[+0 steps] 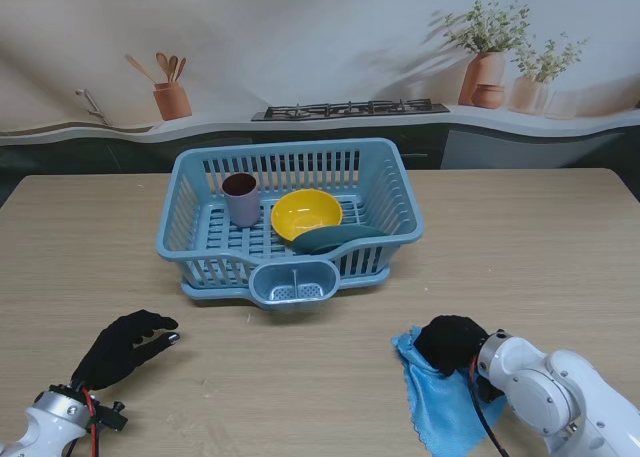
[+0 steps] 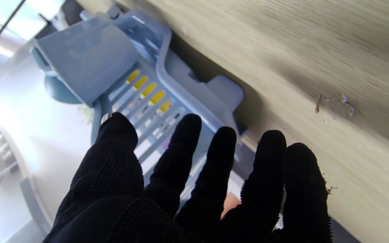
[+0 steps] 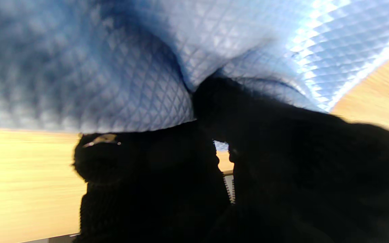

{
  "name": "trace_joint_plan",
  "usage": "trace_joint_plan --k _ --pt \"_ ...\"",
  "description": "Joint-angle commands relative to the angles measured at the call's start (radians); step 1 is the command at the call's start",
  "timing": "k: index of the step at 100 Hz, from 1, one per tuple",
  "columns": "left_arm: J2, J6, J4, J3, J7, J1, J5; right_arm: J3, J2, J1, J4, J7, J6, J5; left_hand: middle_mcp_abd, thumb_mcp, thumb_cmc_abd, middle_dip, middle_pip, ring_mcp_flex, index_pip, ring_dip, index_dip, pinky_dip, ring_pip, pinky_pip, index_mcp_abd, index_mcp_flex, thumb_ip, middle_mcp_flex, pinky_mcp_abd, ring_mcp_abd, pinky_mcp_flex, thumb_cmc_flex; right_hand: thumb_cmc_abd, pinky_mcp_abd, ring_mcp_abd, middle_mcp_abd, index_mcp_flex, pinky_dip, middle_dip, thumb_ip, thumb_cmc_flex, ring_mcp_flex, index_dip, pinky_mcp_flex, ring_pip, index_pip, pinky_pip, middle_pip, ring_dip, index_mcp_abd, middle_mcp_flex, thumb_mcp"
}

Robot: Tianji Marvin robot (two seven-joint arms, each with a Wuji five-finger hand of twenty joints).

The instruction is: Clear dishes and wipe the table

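1. The dishes look cleared already: the cup, the yellow bowl and a dark green dish leaning against the bowl all sit inside the blue rack, which stands at the middle of the table, on its far half. Wiping appears to be the step in hand.
2. The blue cloth lies on the near right part of the table, right under the right hand. It spreads from beneath the hand toward the near edge, so most of its cloth trails on the near side of the fingers.
3. The right hand is closed down on the cloth. In its wrist view the dark fingers bunch a fold of the quilted fabric, so I judge it a grip and not just a resting palm.
4. The left hand hovers over the near left of the table with its fingers spread apart and nothing in them. It is well apart from the cloth.
5. The relation that matters: the bare tabletop lies to the left and far side of the cloth, between the two hands and in front of the rack. A wipe would likely sweep left, and the right hand is the one placed to do it.
6. The rack's near cutlery pocket juts toward that path, so a far sweep could brush it.
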Motion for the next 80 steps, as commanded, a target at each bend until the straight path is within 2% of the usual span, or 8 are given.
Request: trace_joint_plan --k 1,15,28,44,80 --pt "-0.001 0.004 -0.005 0.002 -0.007 0.006 0.003 -0.027 -0.014 -0.007 0.003 0.02 -0.002 -0.014 -0.021 0.01 0.019 -0.019 0.0 0.003 0.003 -0.001 0.006 -0.01 -0.002 -0.015 -0.018 -0.01 0.018 -0.002 -0.018 -0.009 -0.005 0.022 0.037 -0.107 0.027 -0.027 -0.018 0.008 -0.096 0.01 0.047 0.013 -0.017 0.0 0.035 -0.017 0.009 -0.141 -0.003 0.075 -0.02 0.01" --pt "-0.003 -0.004 0.0 0.001 0.006 0.007 0.007 -0.054 -0.015 0.002 -0.009 0.01 0.016 -0.039 -0.017 0.01 0.018 -0.02 -0.001 0.003 0.002 -0.002 0.006 -0.011 -0.002 -0.015 -0.018 -0.01 0.018 -0.002 -0.018 -0.009 -0.005 0.023 0.052 -0.12 0.023 -0.022 -0.035 0.008 -0.095 0.012 0.046 0.01 -0.02 0.005 0.05 -0.016 0.022 -0.133 0.001 0.08 -0.029 -0.003" --pt "-0.004 -0.008 0.003 0.0 0.012 0.007 0.011 -0.036 -0.013 -0.017 -0.02 0.009 0.006 -0.097 -0.02 0.011 0.019 -0.02 -0.001 0.004 0.003 -0.002 0.006 -0.011 -0.003 -0.015 -0.02 -0.009 0.018 -0.002 -0.018 -0.009 -0.005 0.022 0.057 -0.132 0.018 -0.025 -0.04 0.0 -0.105 0.015 0.048 0.009 -0.017 0.007 0.061 -0.008 0.031 -0.114 -0.007 0.077 -0.037 -0.008" --pt "-0.004 -0.004 0.002 0.0 0.011 0.008 0.011 0.035 -0.016 -0.078 -0.03 -0.011 0.002 -0.14 -0.022 0.01 0.018 -0.02 -0.001 0.003 0.002 -0.002 0.006 -0.011 -0.003 -0.015 -0.018 -0.011 0.018 -0.003 -0.018 -0.009 -0.005 0.021 0.055 -0.133 0.02 -0.024 -0.044 -0.003 -0.107 0.015 0.051 0.005 -0.01 0.005 0.07 0.007 0.037 -0.098 -0.01 0.074 -0.041 -0.003" --pt "-0.003 -0.008 0.003 0.0 0.008 0.009 0.011 0.224 -0.018 -0.188 -0.023 -0.058 -0.088 -0.267 -0.021 0.01 0.017 -0.02 -0.001 0.002 0.002 -0.002 0.006 -0.012 -0.003 -0.017 -0.018 -0.01 0.018 -0.002 -0.02 -0.009 -0.005 0.022 0.06 -0.136 0.014 -0.023 -0.05 -0.009 -0.112 0.013 0.051 0.004 -0.01 0.008 0.081 0.021 0.044 -0.08 -0.016 0.072 -0.049 -0.002"
